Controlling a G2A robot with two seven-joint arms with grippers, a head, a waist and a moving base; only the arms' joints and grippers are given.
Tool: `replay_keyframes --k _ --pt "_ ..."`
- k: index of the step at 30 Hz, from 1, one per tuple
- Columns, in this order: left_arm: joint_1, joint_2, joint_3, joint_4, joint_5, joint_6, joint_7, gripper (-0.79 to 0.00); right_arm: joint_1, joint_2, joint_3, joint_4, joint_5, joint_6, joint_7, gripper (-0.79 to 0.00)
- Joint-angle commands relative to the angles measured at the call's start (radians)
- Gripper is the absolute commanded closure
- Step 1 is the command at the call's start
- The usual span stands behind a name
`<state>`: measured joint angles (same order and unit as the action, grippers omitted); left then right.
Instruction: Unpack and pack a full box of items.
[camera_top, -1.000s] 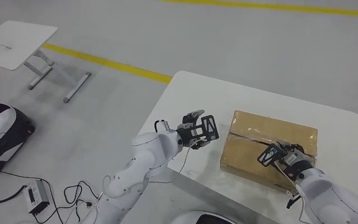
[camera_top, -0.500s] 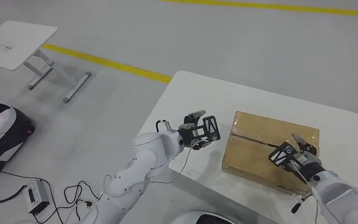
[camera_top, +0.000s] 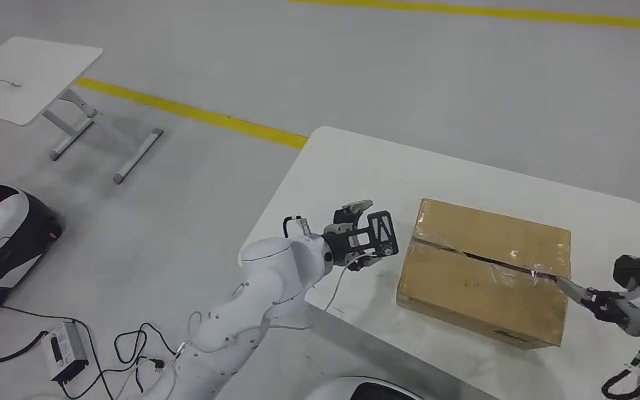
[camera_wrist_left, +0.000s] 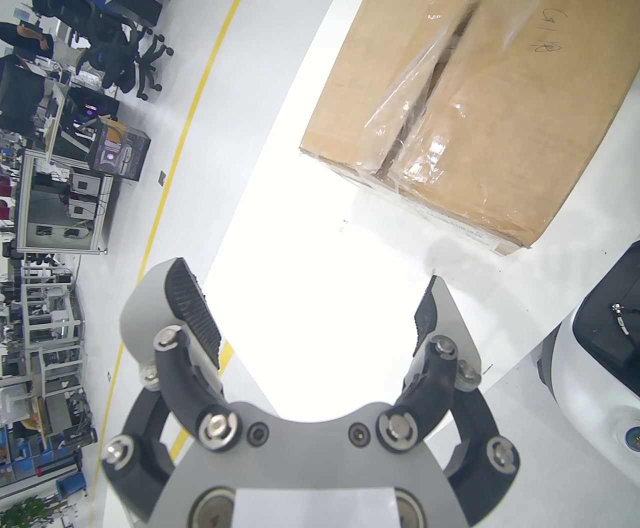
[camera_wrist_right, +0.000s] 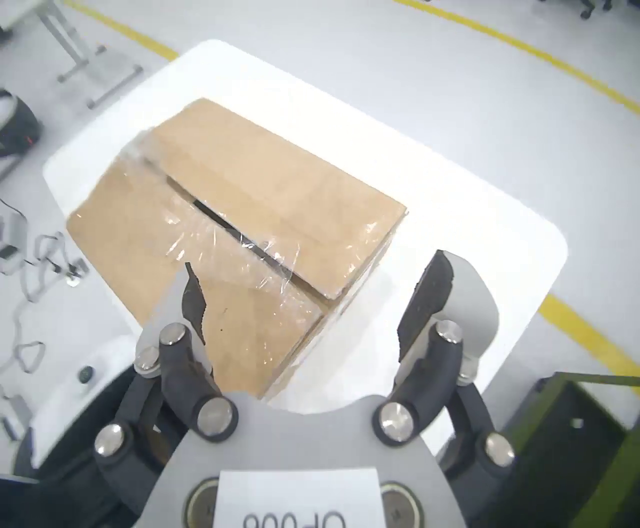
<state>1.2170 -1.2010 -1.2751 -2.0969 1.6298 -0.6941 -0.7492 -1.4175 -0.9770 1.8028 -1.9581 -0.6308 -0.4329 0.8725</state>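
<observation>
The cardboard box (camera_top: 485, 270) is flanked along its long axis. The left gripper (camera_wrist_left: 303, 277) is positioned beside one short end, the right gripper (camera_wrist_right: 315, 275) beside the other. Both are spread open and empty.

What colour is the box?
The box is brown, with clear tape on top; best in the right wrist view.

box (camera_wrist_left: 500, 125) top, out on one flap: short handwritten pen mark (camera_wrist_left: 550, 31), a few characters, not surely legible | box side, along bottom edge: thin printed strip (camera_wrist_left: 452, 223), too small to read | right gripper (camera_wrist_right: 314, 265) base: white label (camera_wrist_right: 295, 497), dark characters upside down, cut off
</observation>
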Motion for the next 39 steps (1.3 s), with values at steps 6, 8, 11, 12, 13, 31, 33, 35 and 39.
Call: replay_keyframes --k 6,8,11,12,13,31,33,35,39 --pt "0.002 0.003 0.004 0.000 -0.005 0.007 -0.004 -0.785 0.024 0.019 0.082 0.091 0.316 0.017 0.196 -0.517" --pt "0.002 0.004 0.004 0.000 -0.007 0.009 -0.004 -0.785 0.023 0.024 0.072 0.080 0.289 -0.010 0.226 -0.529" --pt "-0.002 0.005 0.007 0.002 -0.009 0.012 -0.004 -0.785 0.012 0.026 0.035 0.068 0.253 -0.036 0.209 -0.542" --pt "-0.004 0.005 0.009 0.003 -0.009 0.012 -0.005 -0.785 0.012 0.027 0.022 0.065 0.227 -0.038 0.206 -0.536" --pt "-0.005 0.005 0.011 0.003 -0.009 0.013 -0.005 -0.785 0.013 0.028 0.006 0.060 0.192 -0.042 0.201 -0.523" --pt "-0.019 0.012 0.013 0.022 -0.020 0.021 -0.003 -0.785 0.121 0.027 -0.210 0.151 0.073 0.014 0.115 -0.354" --pt "-0.020 0.013 0.014 0.024 -0.021 0.022 -0.003 -0.785 0.131 0.028 -0.221 0.159 0.082 0.021 0.117 -0.354" --pt "-0.022 0.014 0.015 0.026 -0.023 0.023 -0.003 -0.785 0.138 0.027 -0.234 0.167 0.105 0.027 0.120 -0.348" --pt "-0.028 0.015 0.015 0.031 -0.028 0.022 -0.004 -0.785 0.158 0.028 -0.253 0.182 0.118 0.039 0.128 -0.172"
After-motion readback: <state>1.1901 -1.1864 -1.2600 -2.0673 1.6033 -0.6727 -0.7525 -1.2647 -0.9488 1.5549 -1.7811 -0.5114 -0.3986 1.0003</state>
